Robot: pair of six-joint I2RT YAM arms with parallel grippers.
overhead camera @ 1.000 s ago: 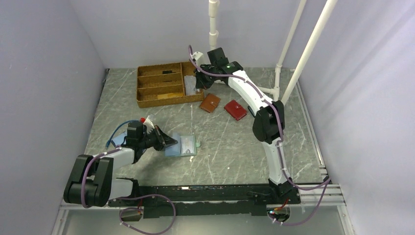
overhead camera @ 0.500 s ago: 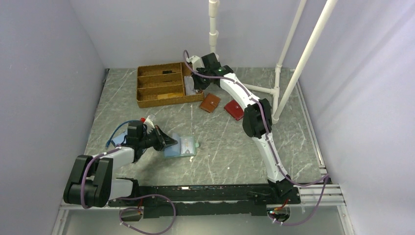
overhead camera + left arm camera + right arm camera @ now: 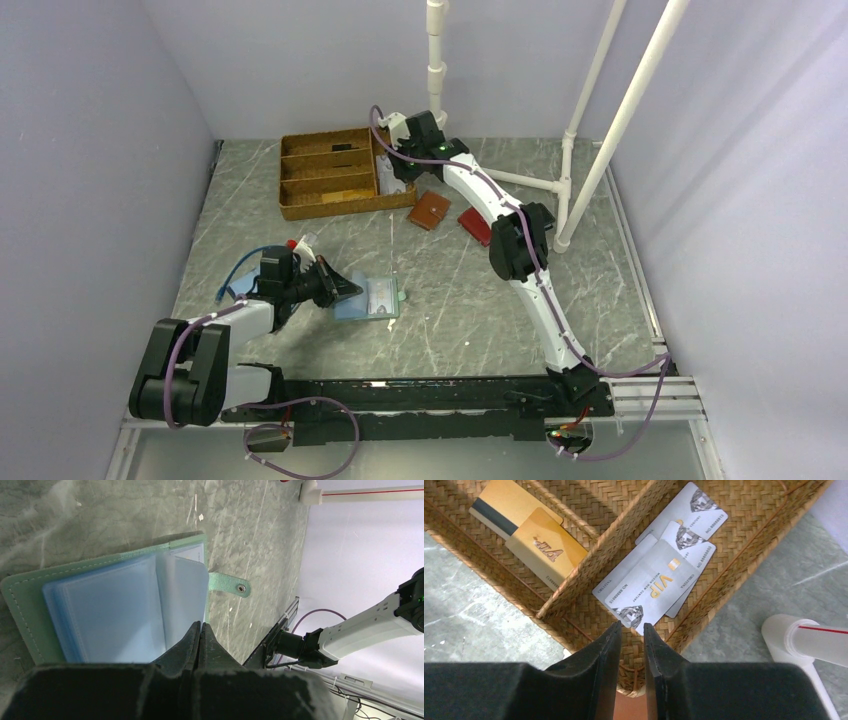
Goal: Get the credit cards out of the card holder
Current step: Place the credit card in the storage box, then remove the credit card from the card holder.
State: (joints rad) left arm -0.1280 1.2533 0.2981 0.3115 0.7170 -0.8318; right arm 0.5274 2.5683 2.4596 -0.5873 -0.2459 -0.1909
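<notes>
Jaws first: your left gripper (image 3: 200, 625) is clenched, tips meeting at the edge of a clear sleeve. You can't tell whether a sleeve is caught between them. Your right gripper (image 3: 631, 627) stands slightly parted and grips nothing.

- Table (image 3: 450, 300): grey marbled top. White pipes (image 3: 600, 130) rise at its 1 o'clock corner.
- Right arm: stretched out to 12 o'clock, its forearm crossing over part of the red wallet (image 3: 472, 222).
- Wicker tray (image 3: 300, 205): at 11 o'clock on the table, with the right gripper above its 3 o'clock end compartment.
- Card holder (image 3: 375, 300): at 8 o'clock on the table, lying open and flat, sleeves up. Its long axis runs 9 to 3 in the top view and its snap tab (image 3: 230, 582) points to 3. The left gripper covers its 9 o'clock edge.
- Brown wallet (image 3: 430, 210): just beside the tray's 4 o'clock corner, with the red one next to it.
- Blue cable (image 3: 240, 265): loops at 9 o'clock of the left gripper.
- Credit cards (image 3: 659, 580): silver ones fanned and overlapping in the tray's end compartment. Their long axes run 8 to 2 in the right wrist view.
- Gold cards (image 3: 544, 555): across the divider.
</notes>
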